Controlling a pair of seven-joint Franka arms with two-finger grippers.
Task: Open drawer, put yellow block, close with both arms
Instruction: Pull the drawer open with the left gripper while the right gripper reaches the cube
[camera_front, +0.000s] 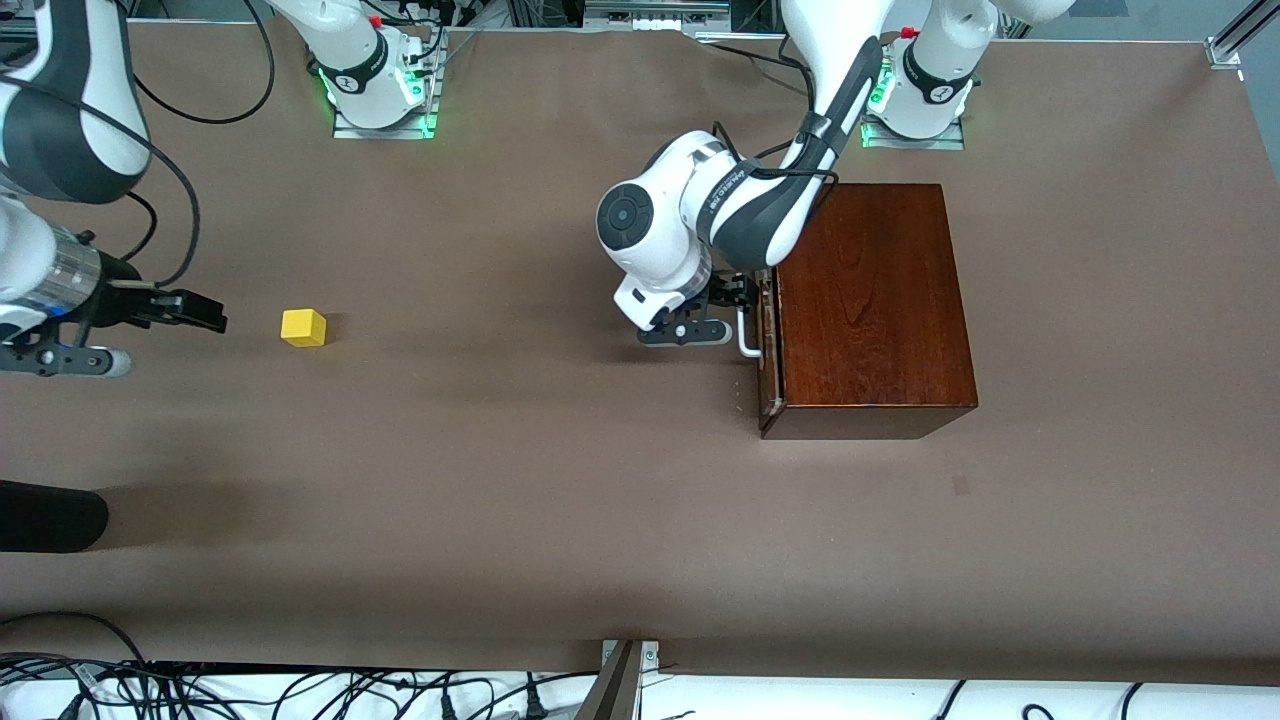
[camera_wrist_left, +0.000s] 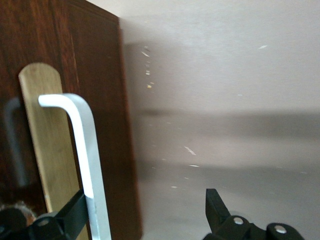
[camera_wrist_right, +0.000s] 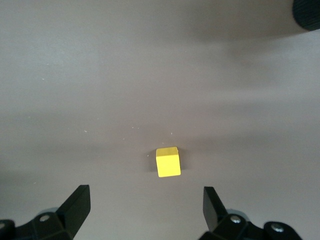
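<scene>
The drawer (camera_front: 768, 350) of the dark reddish-brown box (camera_front: 870, 300) looks shut, and its white handle (camera_front: 746, 338) faces the right arm's end of the table. My left gripper (camera_front: 744, 298) is at that handle and open. In the left wrist view the handle (camera_wrist_left: 88, 165) stands just inside one of the left gripper's (camera_wrist_left: 145, 205) fingers (camera_wrist_left: 74, 216). The other finger is well clear of it. The yellow block (camera_front: 304, 327) lies on the table near the right arm's end. My right gripper (camera_front: 208, 314) hovers open beside it. In the right wrist view the yellow block (camera_wrist_right: 168, 162) is just ahead of the right gripper's (camera_wrist_right: 145, 200) fingertips.
A black rounded object (camera_front: 50, 515) juts over the table at the right arm's end, nearer the front camera than the block. Cables (camera_front: 230, 690) run along the table's near edge. Brown tabletop (camera_front: 520, 450) lies between the block and the box.
</scene>
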